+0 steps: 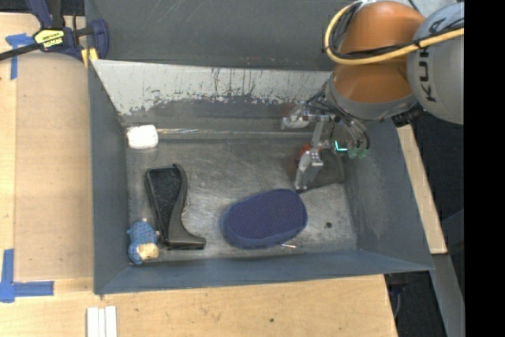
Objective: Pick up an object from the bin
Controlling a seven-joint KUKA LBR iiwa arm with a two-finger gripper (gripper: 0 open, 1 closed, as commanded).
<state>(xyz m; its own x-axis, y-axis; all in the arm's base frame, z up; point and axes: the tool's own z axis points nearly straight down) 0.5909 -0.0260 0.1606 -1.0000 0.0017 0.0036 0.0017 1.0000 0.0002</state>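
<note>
Bin [221, 35]: grey metal, with sloping walls and a scuffed floor. Four loose items lie on the floor.

Arm [442, 59]: enters from the right side, with an orange cover [375, 71] at the wrist and a yellow cable [341, 58] looped round it.

Gripper [306, 170]: hangs down into the right half of the bin, with its tip low over bare floor. Whether the claw is apart or together cannot be told from this angle.

Nearest item: a blue oval pad [264, 219], lying flat near the front wall, right of centre. Its upper right edge is just beside the gripper tip. Contact between the two cannot be confirmed.

Other items, all well apart from the gripper:
- A black L-shaped piece [167, 201] lies in the left half, its foot pointing toward the pad.
- A small blue and tan toy [142, 242] sits in the front left corner, touching the black piece.
- A small white block [142, 138] rests at the back left, against the foot of the rear wall.
</note>
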